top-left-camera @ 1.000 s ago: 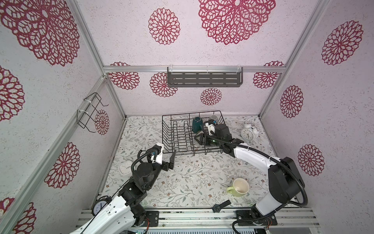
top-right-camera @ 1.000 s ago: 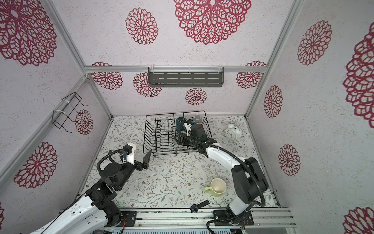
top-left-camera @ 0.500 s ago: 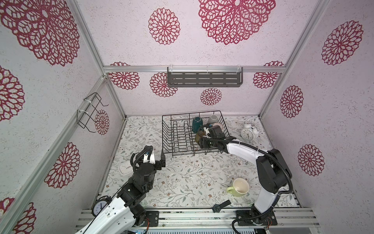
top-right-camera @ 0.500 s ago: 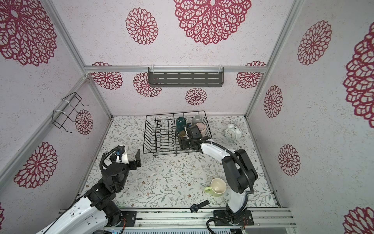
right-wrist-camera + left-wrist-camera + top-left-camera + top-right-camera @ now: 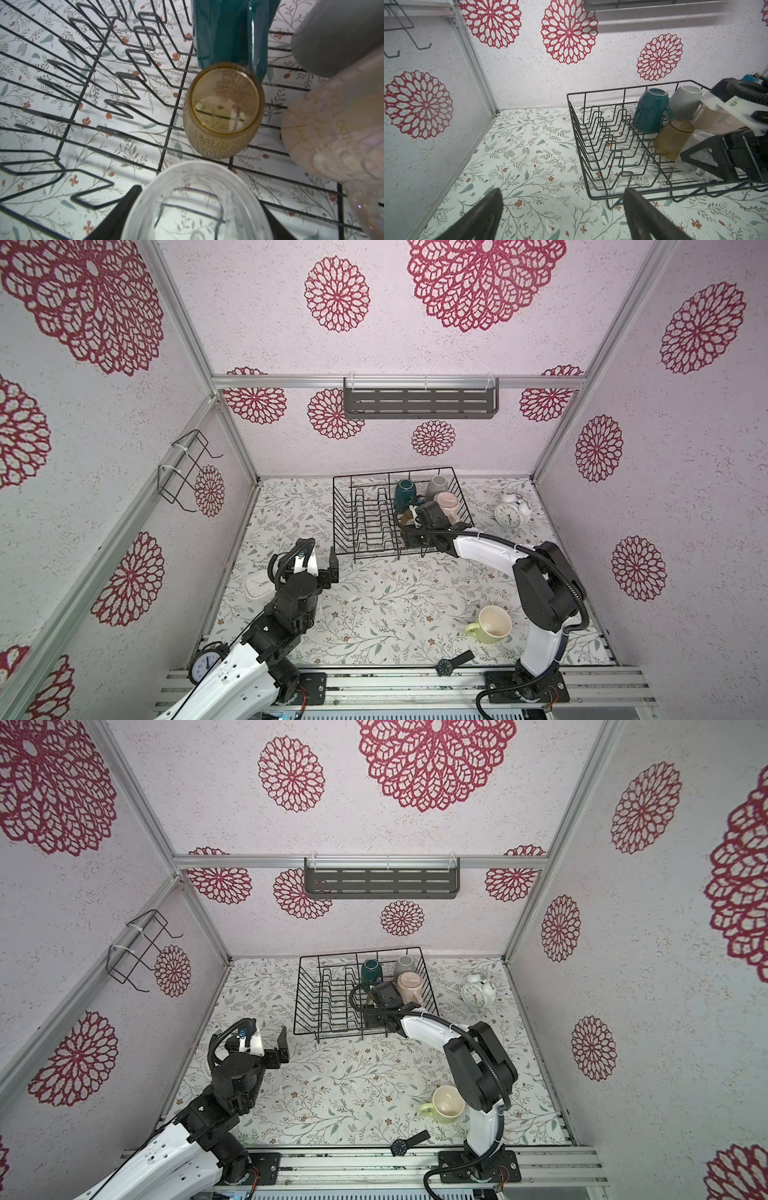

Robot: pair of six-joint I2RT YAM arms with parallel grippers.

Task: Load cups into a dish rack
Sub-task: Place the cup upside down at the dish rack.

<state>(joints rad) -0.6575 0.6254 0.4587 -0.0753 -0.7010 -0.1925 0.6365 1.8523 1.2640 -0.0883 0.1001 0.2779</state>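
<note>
Edge crops the clear glass; pink mug is blurred.

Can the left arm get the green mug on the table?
Probably yes: the left gripper is open and empty, and the table between it and the green mug looks bare. It is a long stretch, though.

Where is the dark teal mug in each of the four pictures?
In a top view: teal mug, bottom up, at the far side of the rack.
In a top view: teal mug, same spot, beside the grey mug.
Left wrist view: teal mug between the wire dividers and the grey mug.
Right wrist view: teal mug just behind the amber glass.
Shared landmark: the grey mug beside it.
</note>
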